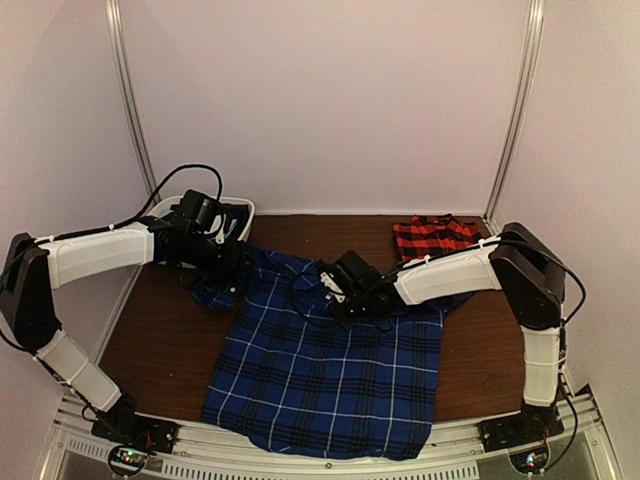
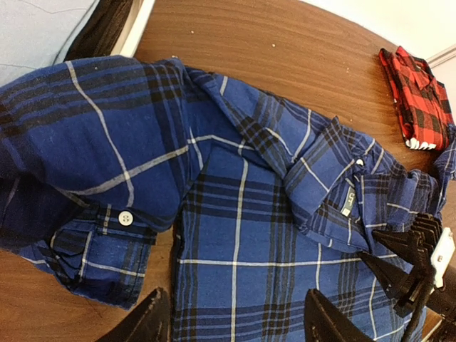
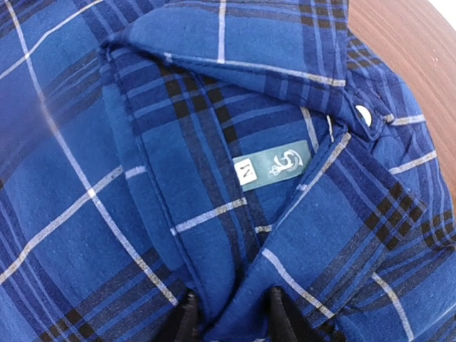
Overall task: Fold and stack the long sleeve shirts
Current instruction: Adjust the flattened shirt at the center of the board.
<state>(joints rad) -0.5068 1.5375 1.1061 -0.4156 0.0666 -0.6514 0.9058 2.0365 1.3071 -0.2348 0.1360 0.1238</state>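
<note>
Enclosed work cell with a brown wooden tabletop (image 1: pixel 165 340).
Plain pale walls (image 1: pixel 320 100) close three sides; two metal posts (image 1: pixel 130 100) stand at the rear corners; lighting is soft and even.

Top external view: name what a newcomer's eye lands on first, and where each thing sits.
The big blue plaid shirt spread across the middle of the brown table dominates. The right claw is closing on cloth at its collar, and the left claw hovers open beside the bunched sleeve on the far left. A small folded red-and-black check shirt sits in the far right corner.
</note>
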